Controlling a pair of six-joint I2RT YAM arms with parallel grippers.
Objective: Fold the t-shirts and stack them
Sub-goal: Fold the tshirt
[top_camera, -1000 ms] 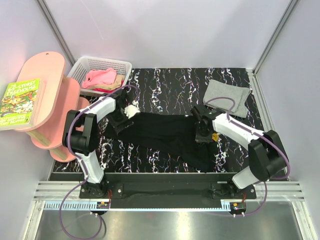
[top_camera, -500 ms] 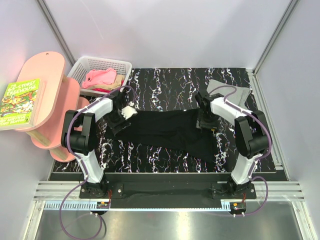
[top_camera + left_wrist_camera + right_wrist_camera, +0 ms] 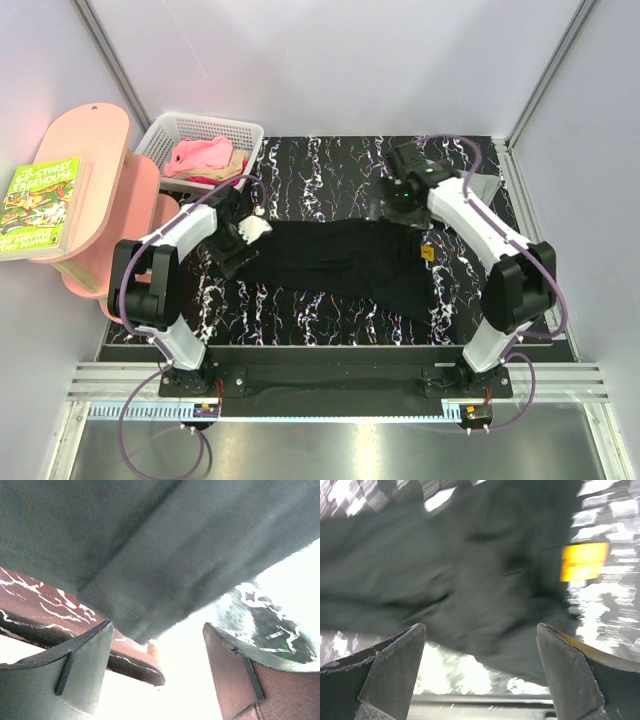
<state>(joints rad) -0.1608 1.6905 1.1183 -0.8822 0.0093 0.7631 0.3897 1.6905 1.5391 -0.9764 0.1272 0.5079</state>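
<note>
A black t-shirt point(image 3: 335, 262) lies spread out on the marbled black table point(image 3: 330, 165), with a small yellow tag point(image 3: 427, 252) near its right end. My left gripper point(image 3: 243, 232) sits low at the shirt's left edge. In the left wrist view it point(image 3: 157, 625) stands open, the dark cloth's point(image 3: 150, 555) hem just beyond the tips. My right gripper point(image 3: 396, 200) hovers above the shirt's far right corner. It point(image 3: 481, 625) is open and empty over the black cloth point(image 3: 460, 580). A light grey t-shirt point(image 3: 487, 188) lies at the back right, mostly behind the right arm.
A white basket point(image 3: 175, 125) at the back left holds pink point(image 3: 198, 155), tan and red shirts. A pink shelf unit point(image 3: 100, 200) stands left of the table with a green book point(image 3: 40, 205) on it. Grey walls close in the table's back and sides.
My right gripper opened, let go of the black shirt and rose toward the back of the table. The shirt now lies stretched flatter. The left gripper barely moved.
</note>
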